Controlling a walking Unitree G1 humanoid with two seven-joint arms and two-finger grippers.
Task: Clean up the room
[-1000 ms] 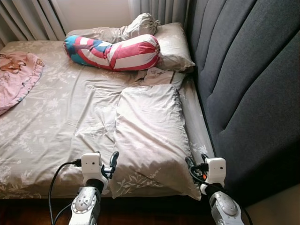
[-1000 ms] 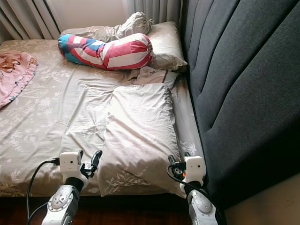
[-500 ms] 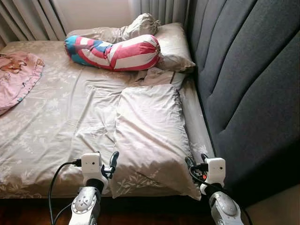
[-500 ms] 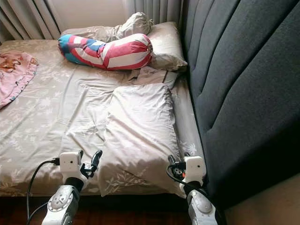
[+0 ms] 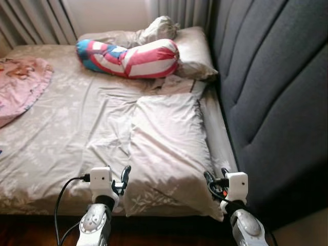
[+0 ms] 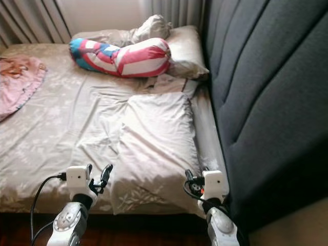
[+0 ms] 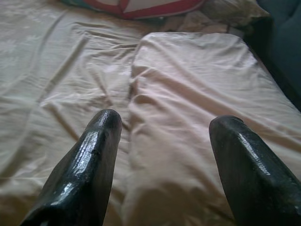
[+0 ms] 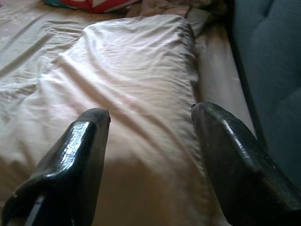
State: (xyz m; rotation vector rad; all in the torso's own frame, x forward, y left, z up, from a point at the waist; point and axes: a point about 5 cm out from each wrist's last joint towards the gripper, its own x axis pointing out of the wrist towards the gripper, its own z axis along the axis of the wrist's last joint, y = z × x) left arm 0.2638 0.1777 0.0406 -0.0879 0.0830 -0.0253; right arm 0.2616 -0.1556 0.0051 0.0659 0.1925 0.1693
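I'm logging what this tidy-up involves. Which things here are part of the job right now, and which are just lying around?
In the job:
near pillow
left gripper, open
right gripper, open

Lying about:
striped bolster
far pillow
pink blanket
headboard
curtains

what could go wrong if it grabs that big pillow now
The pillow hangs over the bed's near edge, so a one-sided pull could drag it to the floor. The left gripper is open over the seam between pillow and sheet, so it might pinch the sheet too and rumple it further. The right gripper, also open, sits close to the headboard and could brush it when lifting.
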